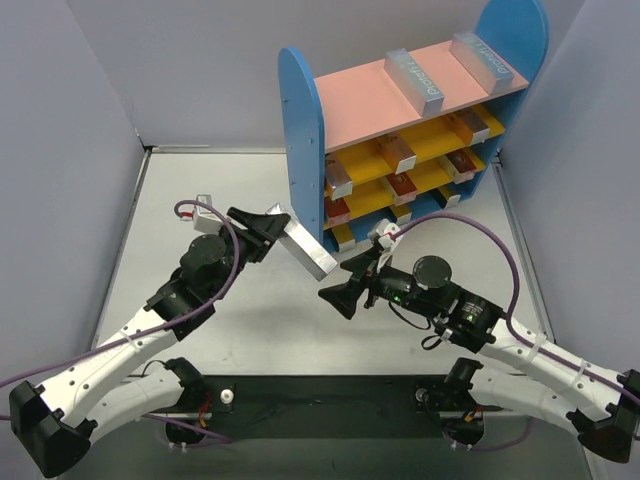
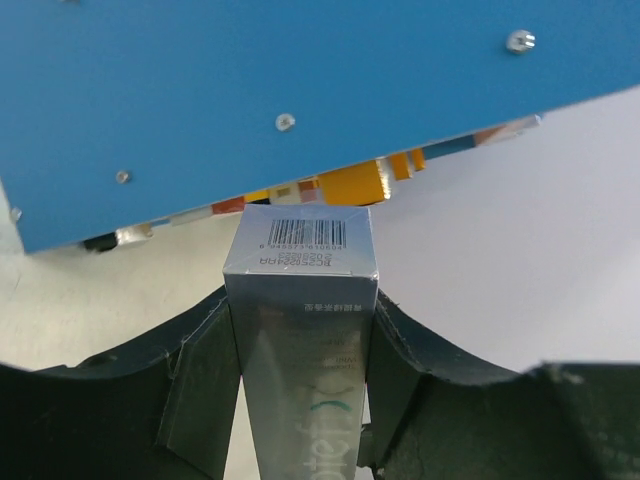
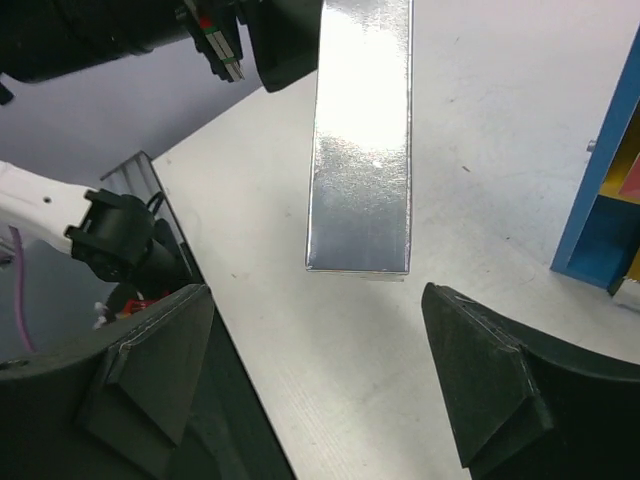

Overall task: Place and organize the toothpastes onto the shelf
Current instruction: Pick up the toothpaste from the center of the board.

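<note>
My left claw (image 1: 272, 235) pinches a silver-grey cardboard toothpaste box (image 1: 308, 248) beside the blue-sided wooden shelf (image 1: 300, 120), right claw (image 1: 338, 297) spread; next, pass it to the right claw.

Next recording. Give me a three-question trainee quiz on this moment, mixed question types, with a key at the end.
1. True or false: the left gripper is shut on a silver toothpaste box.
2. How many boxes lie on the pink top board of the shelf?
3. The right gripper is: A) open and empty; B) shut on a red box; C) out of every view.

Key: 1 true; 2 two; 3 A.
</note>
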Controlling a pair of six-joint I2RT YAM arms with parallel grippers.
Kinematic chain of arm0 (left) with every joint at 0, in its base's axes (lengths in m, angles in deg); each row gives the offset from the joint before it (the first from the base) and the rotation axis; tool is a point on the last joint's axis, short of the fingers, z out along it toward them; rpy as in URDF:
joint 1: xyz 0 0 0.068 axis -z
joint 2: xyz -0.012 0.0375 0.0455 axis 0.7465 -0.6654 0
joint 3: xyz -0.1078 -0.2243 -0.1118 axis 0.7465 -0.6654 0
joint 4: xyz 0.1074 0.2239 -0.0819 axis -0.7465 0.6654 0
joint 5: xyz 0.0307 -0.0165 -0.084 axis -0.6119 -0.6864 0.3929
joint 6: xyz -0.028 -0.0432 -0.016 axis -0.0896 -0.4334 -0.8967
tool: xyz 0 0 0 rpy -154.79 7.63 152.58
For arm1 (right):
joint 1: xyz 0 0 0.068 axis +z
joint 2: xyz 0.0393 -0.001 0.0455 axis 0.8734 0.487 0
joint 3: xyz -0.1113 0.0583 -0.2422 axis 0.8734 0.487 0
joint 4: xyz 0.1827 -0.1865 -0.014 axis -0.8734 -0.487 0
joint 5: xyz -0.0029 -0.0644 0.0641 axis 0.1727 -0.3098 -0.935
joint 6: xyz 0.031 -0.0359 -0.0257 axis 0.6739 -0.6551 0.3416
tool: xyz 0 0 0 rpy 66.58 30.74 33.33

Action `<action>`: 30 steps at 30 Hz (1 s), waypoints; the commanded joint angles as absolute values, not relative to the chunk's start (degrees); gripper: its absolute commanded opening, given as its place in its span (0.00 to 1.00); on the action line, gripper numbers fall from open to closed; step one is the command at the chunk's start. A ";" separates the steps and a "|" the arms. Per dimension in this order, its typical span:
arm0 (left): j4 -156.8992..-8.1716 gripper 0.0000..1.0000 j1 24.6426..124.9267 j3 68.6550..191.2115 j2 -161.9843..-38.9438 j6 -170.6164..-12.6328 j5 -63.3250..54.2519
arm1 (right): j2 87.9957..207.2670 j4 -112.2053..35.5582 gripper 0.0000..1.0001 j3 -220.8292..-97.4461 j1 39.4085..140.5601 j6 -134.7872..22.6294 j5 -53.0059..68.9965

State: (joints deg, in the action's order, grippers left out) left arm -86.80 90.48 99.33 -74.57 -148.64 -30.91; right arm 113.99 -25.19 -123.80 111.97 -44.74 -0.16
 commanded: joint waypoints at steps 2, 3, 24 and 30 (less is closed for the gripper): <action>-71.47 0.33 91.44 107.50 -77.00 -157.65 -33.02 | 114.80 -24.37 0.89 -125.52 117.01 -57.09 13.43; -70.94 0.33 91.53 107.68 -77.44 -158.52 -32.84 | 115.15 -23.15 0.89 -125.43 117.54 -57.70 14.66; -76.74 0.31 93.20 103.91 -75.60 -165.12 -33.89 | 121.04 -11.10 0.66 -121.12 119.48 -46.20 16.87; -79.63 0.32 93.28 101.80 -74.89 -165.57 -34.50 | 119.91 -11.36 0.35 -121.65 119.48 -45.05 16.78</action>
